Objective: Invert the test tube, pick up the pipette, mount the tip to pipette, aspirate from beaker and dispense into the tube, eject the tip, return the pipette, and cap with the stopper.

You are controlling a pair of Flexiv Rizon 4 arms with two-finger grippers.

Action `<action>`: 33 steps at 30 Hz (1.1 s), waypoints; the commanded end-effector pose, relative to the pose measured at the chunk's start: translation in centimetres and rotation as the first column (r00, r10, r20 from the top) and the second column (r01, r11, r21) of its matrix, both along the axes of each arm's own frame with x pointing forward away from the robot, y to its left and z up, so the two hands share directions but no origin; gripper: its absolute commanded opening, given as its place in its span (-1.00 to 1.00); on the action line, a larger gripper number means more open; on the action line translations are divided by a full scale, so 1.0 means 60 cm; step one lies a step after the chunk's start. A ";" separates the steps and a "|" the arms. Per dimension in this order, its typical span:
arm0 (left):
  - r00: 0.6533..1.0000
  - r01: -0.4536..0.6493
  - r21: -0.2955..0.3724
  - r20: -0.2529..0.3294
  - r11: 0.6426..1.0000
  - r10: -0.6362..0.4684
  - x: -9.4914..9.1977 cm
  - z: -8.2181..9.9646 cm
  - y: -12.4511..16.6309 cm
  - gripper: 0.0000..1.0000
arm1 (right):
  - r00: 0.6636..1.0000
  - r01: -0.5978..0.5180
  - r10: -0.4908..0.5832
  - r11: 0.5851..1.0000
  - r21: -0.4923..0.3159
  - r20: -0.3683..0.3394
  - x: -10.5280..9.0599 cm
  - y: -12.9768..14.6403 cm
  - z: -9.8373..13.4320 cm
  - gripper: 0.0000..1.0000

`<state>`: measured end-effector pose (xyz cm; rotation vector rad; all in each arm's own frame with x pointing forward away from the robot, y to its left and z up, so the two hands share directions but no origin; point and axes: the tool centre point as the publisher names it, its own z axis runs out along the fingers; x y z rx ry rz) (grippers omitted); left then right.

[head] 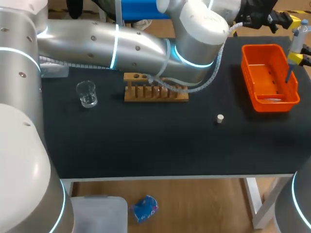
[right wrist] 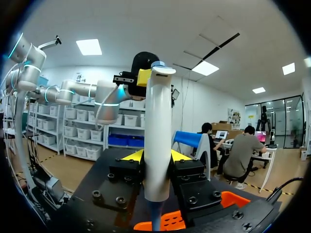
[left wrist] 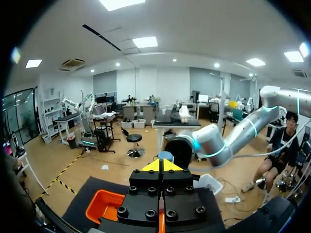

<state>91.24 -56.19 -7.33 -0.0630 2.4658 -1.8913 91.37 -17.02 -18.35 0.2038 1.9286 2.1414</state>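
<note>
My right gripper (right wrist: 156, 156) is shut on the white pipette (right wrist: 158, 131), which stands upright between its yellow tips. In the head view this gripper (head: 296, 54) is at the far right edge, and the pipette (head: 297, 36) hangs with its thin blue lower end over the orange basket (head: 252, 92). My left arm reaches across the back of the table; its gripper (head: 290, 21) is shut and empty beyond the basket, close to the pipette's top. The left gripper (left wrist: 162, 165) has its yellow tips pressed together. A glass beaker (head: 87, 94) stands at the left, and a small white stopper (head: 220, 118) lies on the mat.
A wooden tube rack (head: 155, 90) stands mid-table, partly crossed by the left arm's cable. A pale item lies in the orange basket (left wrist: 103, 204). The black mat (head: 146, 141) covers the table, with its front edge near.
</note>
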 end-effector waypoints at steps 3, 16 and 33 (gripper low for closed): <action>1.000 0.029 0.118 -0.011 0.993 -0.028 0.005 0.040 0.026 -1.00 | 1.000 0.001 -0.001 1.000 -0.002 -0.001 -0.001 0.000 0.002 -1.00; 0.996 0.093 0.164 -0.012 0.982 -0.093 -0.039 0.051 0.085 1.00 | 1.000 0.001 -0.001 1.000 -0.002 -0.001 -0.001 0.000 0.002 -1.00; 0.980 -0.112 0.043 -0.163 0.993 0.117 -0.151 -0.083 0.195 1.00 | 1.000 0.001 -0.001 1.000 -0.002 -0.001 -0.001 0.000 0.002 -1.00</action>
